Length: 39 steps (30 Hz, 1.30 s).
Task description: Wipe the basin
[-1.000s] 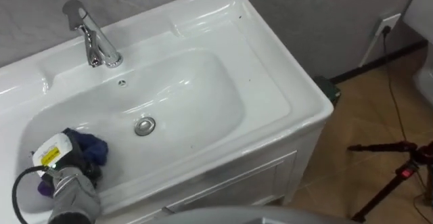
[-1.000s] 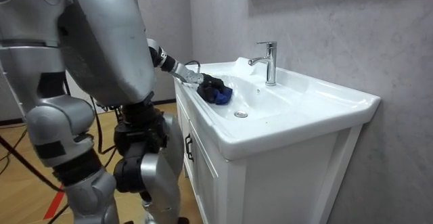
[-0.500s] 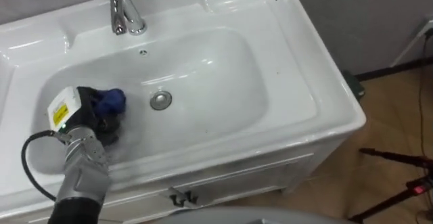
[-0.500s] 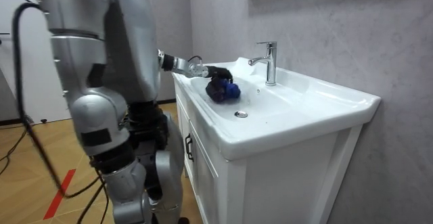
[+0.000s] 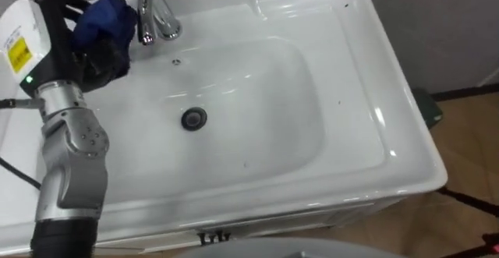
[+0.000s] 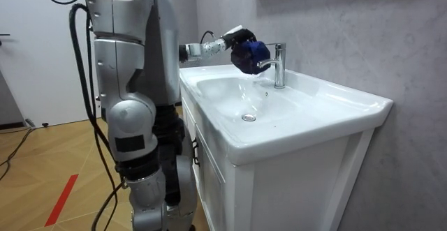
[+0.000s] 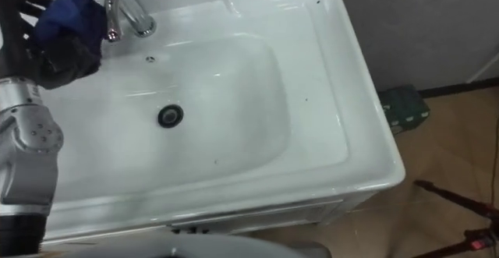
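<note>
Fingers (image 5: 104,55) of the left hand (image 5: 61,26) are curled round the bunched blue cloth (image 5: 109,15), held up just beside the faucet (image 5: 160,18) (touching or not, I cannot tell), so the basin (image 5: 265,125) bowl and drain (image 5: 194,118) lie below and to its right, fingertips buried in cloth.

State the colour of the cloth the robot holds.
The cloth is dark blue; room view.

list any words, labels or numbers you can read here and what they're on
Yellow sticker on the back of the left hand: dark print, too blurred to read.
Basin, tap, blue cloth: no text visible.
</note>
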Tool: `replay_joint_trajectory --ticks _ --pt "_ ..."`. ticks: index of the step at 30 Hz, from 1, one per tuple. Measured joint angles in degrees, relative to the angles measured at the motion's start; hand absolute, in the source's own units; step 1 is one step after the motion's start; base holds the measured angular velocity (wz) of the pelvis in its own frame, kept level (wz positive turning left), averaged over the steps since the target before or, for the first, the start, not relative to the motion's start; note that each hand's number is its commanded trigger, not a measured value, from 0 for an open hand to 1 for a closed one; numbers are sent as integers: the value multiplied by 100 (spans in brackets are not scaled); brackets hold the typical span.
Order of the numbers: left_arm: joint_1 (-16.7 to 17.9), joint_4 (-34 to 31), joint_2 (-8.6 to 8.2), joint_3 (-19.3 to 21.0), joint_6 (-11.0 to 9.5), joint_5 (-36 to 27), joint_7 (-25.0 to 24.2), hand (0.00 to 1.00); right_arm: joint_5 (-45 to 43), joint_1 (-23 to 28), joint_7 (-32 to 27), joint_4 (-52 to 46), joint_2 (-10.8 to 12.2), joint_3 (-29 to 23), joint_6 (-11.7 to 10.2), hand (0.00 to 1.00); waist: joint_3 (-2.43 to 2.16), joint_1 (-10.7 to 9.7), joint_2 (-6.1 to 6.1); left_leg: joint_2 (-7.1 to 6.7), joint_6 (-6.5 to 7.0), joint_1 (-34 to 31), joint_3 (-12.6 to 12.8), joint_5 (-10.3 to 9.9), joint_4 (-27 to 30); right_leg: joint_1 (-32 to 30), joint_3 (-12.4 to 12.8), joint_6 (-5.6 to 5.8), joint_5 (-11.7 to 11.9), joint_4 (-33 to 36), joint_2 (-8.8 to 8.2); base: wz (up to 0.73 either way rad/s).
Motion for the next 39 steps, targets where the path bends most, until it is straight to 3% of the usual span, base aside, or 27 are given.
replay_joint_trajectory --ticks 4,8,14,19,30,39 --pt "0 -119 1 169 -29 1 182 100 -4 5 -46 1 -3 1 -6 0 -9 47 53 2 0 4 34 0 23 1 12 0 0 4 -5 -6" --pt "0 -210 29 368 -106 -6 433 100 5 13 -35 7 -8 17 -24 0 16 65 73 -9 3 13 42 -2 51 7 38 0 0 14 -17 -6" --pt "2 -427 74 459 -314 -3 627 100 -3 25 42 120 -4 110 -38 0 30 247 52 -14 15 -25 81 -10 161 -7 141 -1 -1 3 -23 -9" --pt "6 -464 84 657 -315 -3 727 100 -10 25 69 123 -4 97 -17 0 23 359 24 -18 15 -46 81 -10 201 -4 154 -3 -3 -13 -23 0" --pt "154 -366 85 805 167 -3 708 100 -9 12 67 93 -8 106 132 0 -17 460 47 -26 16 -107 110 -10 241 -14 63 -3 -3 -12 -27 3" --pt "704 63 74 795 199 5 628 100 -10 14 76 -76 -11 106 113 0 -16 496 19 -40 16 -134 -29 -10 237 -6 -26 -3 -3 -19 -25 6"
